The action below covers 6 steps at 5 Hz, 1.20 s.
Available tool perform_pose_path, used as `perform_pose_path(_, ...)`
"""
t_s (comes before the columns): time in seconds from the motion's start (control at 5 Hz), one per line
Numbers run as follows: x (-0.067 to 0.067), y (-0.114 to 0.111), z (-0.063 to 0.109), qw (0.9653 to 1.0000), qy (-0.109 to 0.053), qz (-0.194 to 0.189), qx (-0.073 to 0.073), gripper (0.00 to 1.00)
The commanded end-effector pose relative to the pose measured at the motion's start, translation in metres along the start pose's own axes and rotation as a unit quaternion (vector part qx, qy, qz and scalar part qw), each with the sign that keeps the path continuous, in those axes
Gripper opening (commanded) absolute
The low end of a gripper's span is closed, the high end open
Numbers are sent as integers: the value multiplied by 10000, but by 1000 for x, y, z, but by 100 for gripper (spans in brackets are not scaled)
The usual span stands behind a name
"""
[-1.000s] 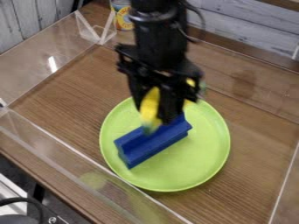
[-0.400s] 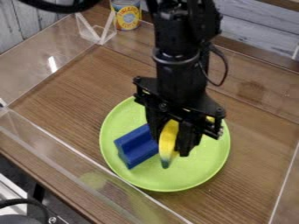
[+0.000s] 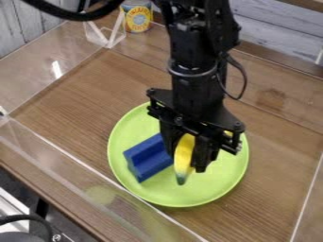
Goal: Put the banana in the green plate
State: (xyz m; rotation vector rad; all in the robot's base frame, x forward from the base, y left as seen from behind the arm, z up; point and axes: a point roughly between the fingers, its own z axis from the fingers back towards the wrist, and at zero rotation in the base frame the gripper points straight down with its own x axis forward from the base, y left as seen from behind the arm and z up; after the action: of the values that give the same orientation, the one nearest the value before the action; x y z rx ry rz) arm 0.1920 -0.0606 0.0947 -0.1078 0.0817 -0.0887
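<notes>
Your gripper (image 3: 187, 142) pinches the banana (image 3: 184, 156) over the plate (image 3: 217, 181), just beside the block (image 3: 149, 159) there

Yellow banana (image 3: 184, 155), lime-green plate (image 3: 210, 189), blue block (image 3: 149, 159), black end effector (image 3: 190, 142).

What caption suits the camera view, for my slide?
Black pincer holding a yellow plastic banana over a round green plate.

Smooth lime-green plastic plate (image 3: 209, 193) beneath black plastic-looking tool (image 3: 188, 151). Smooth yellow plastic banana (image 3: 184, 156) at tool's tip. Blue plastic block (image 3: 149, 158), ridged, just beside tool. Brown wood-grain tabletop (image 3: 76, 104) around plate. Clear glossy plastic sheet (image 3: 76, 161) well off to one side of tool. Grey wood-look planks (image 3: 284, 21) beyond tool.
</notes>
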Motion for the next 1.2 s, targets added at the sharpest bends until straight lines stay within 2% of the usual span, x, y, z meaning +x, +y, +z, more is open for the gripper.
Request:
perform_pose_path(0.0, 5, 3, 3, 9999, -89, 74, -7, 0)
perform_pose_path(0.2, 6, 5, 1, 9999, -80, 121, -10, 0)
perform_pose_path(0.4, 5, 7, 1, 9999, -81, 147, -21, 100)
perform_pose_path(1.0, 1, 18, 12, 9995, -187, 249, -5, 100)
